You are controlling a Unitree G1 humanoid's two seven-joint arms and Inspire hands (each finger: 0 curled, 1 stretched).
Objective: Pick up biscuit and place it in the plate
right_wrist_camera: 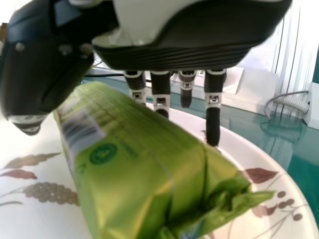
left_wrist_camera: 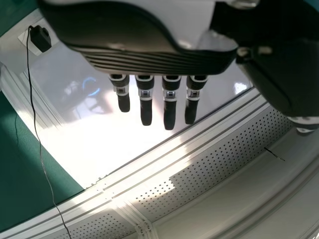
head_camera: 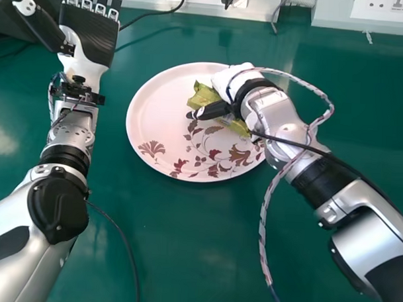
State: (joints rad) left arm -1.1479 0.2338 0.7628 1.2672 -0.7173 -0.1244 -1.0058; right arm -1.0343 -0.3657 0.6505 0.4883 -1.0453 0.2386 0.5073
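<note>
The biscuit packet (head_camera: 203, 97), green and shiny, lies on the flower-patterned plate (head_camera: 153, 113), partly covered by my right hand (head_camera: 234, 78). In the right wrist view the packet (right_wrist_camera: 144, 164) spans the space between the thumb and the straight fingers of my right hand (right_wrist_camera: 213, 119), above the plate (right_wrist_camera: 299, 199). That hand is open; whether it touches the packet, I cannot tell. My left hand (head_camera: 89, 36) is open at the far left, away from the plate, its fingers straight; the left wrist view shows this hand (left_wrist_camera: 170, 112) too.
A black cable (head_camera: 129, 244) runs over the green table (head_camera: 178, 249) beside my left arm. A braided cable (head_camera: 263, 226) loops around my right forearm. White panels and sockets (head_camera: 385, 7) line the table's far edge.
</note>
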